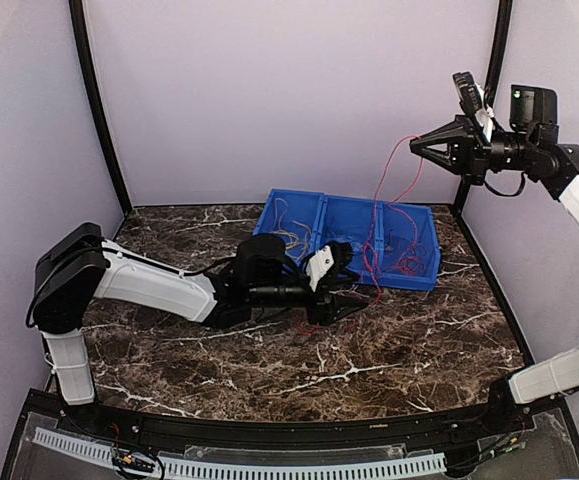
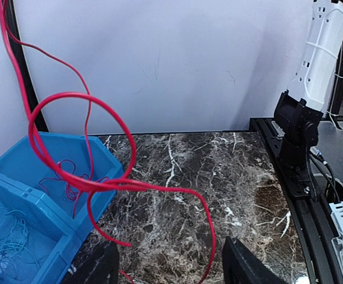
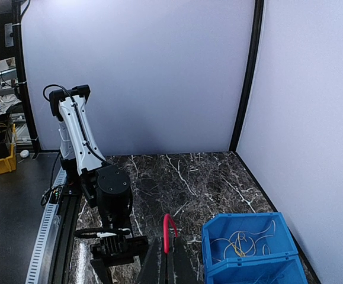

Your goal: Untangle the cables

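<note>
The cables lie in and around a blue bin (image 1: 409,283). One long red cable (image 1: 373,262) rises from the bin's front to my right gripper (image 1: 415,147), which is raised high at the back right and shut on it. The right wrist view shows the red cable (image 3: 170,228) pinched between the closed fingers of that gripper (image 3: 170,255). My left gripper (image 1: 347,283) is low over the table in front of the bin and open. In its wrist view the red cable (image 2: 118,183) loops ahead, and one strand drops between the spread fingers of the gripper (image 2: 171,266) untouched.
The bin has three compartments: thin yellow wires (image 3: 242,239) in one, pale blue wires (image 2: 5,248) in the middle, and red wires (image 1: 407,262) at the right. Purple walls and black frame posts enclose the marble table (image 1: 389,350). The right arm's base (image 2: 298,136) stands at the table's edge.
</note>
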Tool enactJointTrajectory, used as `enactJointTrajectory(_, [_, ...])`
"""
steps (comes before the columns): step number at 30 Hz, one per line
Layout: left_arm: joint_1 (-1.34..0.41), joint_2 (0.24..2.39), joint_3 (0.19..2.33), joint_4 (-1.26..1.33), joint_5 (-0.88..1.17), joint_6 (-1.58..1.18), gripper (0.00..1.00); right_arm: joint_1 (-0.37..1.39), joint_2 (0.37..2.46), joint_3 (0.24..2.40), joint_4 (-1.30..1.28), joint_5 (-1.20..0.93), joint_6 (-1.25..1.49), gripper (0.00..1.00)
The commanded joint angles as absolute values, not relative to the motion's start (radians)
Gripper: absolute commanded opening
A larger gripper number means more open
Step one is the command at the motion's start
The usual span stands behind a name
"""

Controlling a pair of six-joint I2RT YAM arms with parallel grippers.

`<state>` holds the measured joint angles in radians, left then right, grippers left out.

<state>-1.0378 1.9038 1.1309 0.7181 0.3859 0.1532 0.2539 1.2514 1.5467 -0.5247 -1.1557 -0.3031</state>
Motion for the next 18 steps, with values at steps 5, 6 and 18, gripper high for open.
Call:
enactJointTrajectory(5, [-1.039,1.961,1.208,0.737,0.46,0.103,0.61,0.261,1.233,1.542,-0.511,-1.165,-0.308,0.0])
enactJointTrajectory(6, [-1.039,1.97,1.219,0.735,0.477,0.098,0.6,0.261,1.233,1.541,-0.511,-1.163,-0.309,0.0])
enactJointTrajectory(18, [-1.054,2.114,1.332,0.74,0.548,0.039,0.46,0.259,1.238,1.541,-0.501,-1.144,-0.31,0.0])
